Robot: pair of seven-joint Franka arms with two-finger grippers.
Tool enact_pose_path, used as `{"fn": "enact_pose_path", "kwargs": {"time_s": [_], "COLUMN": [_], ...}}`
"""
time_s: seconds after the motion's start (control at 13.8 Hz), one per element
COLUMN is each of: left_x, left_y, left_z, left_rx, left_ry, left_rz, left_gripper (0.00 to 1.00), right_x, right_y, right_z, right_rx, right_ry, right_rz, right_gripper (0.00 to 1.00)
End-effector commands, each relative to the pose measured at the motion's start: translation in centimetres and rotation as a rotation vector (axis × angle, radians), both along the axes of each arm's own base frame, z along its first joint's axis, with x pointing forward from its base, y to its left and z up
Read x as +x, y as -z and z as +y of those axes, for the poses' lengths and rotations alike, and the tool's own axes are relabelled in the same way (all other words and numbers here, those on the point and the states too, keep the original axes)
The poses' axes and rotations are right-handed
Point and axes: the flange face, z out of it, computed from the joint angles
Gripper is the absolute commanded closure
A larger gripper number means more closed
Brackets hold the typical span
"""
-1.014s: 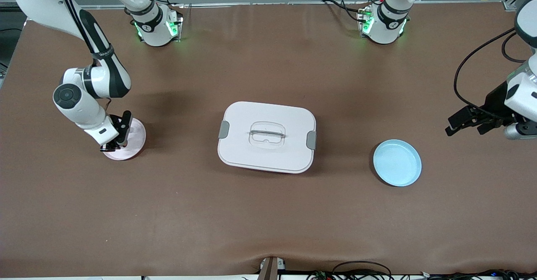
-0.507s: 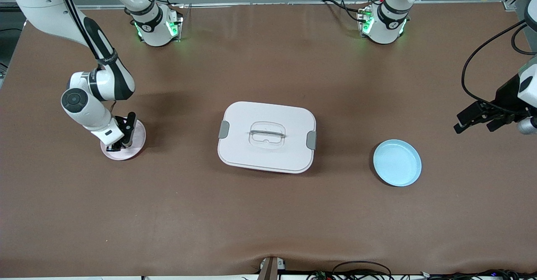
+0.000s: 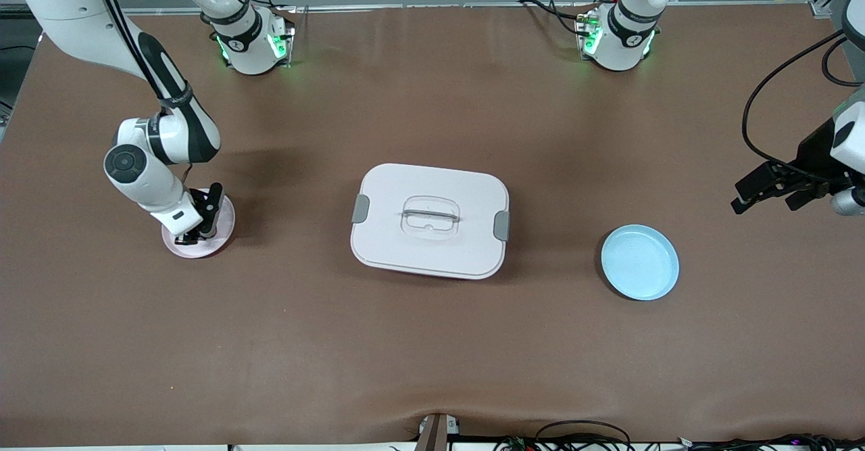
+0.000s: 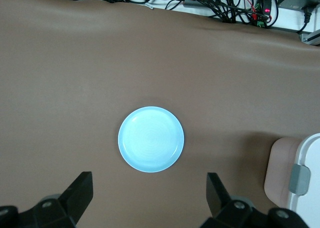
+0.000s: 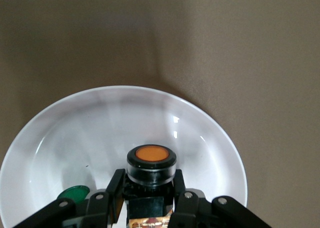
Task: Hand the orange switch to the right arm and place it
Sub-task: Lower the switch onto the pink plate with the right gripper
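The orange switch (image 5: 151,160), black-bodied with a round orange cap, sits between the fingers of my right gripper (image 5: 149,185), which is shut on its body. It hangs low over a pale pink plate (image 5: 100,123) at the right arm's end of the table; whether it touches the plate I cannot tell. In the front view the right gripper (image 3: 192,234) points down at that plate (image 3: 223,224). My left gripper (image 3: 767,194) hovers open and empty at the left arm's end of the table, its wrist view showing wide-apart jaws (image 4: 150,188) over bare table beside a light blue plate (image 4: 151,139).
A green-capped switch (image 5: 73,192) lies on the pink plate beside the right gripper. A white lidded box (image 3: 430,220) with grey latches stands mid-table. The light blue plate (image 3: 639,262) lies between the box and the left gripper. Cables run along the table's near edge.
The right arm has lowered slightly toward the pink plate, still holding the switch. The left gripper drew back toward its end of the table, then stopped.
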Motion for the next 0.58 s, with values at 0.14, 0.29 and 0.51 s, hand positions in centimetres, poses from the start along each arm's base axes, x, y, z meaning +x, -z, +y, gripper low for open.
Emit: {"fn": "enact_pose_path", "kwargs": {"time_s": [0.14, 0.29, 0.51], "left_x": [-1.0, -2.0, -4.4], "left_y": [-0.8, -2.4, -3.5], "left_z": [-0.5, -0.3, -0.3], "left_rx": [0.012, 0.010, 0.006], "left_ry": [0.018, 0.017, 0.026], "left_rz": [0.052, 0.046, 0.128], "left_gripper": [0.00, 0.00, 0.00], "right_x": [0.5, 0.7, 0.9], "right_y": [-0.1, -0.3, -0.9], "right_z": [1.8, 1.6, 1.6], "right_rx": [-0.001, -0.004, -0.005], "right_ry": [-0.028, -0.023, -0.018], "right_rz": [-0.016, -0.015, -0.023], "right_gripper": [0.00, 0.00, 0.00]}}
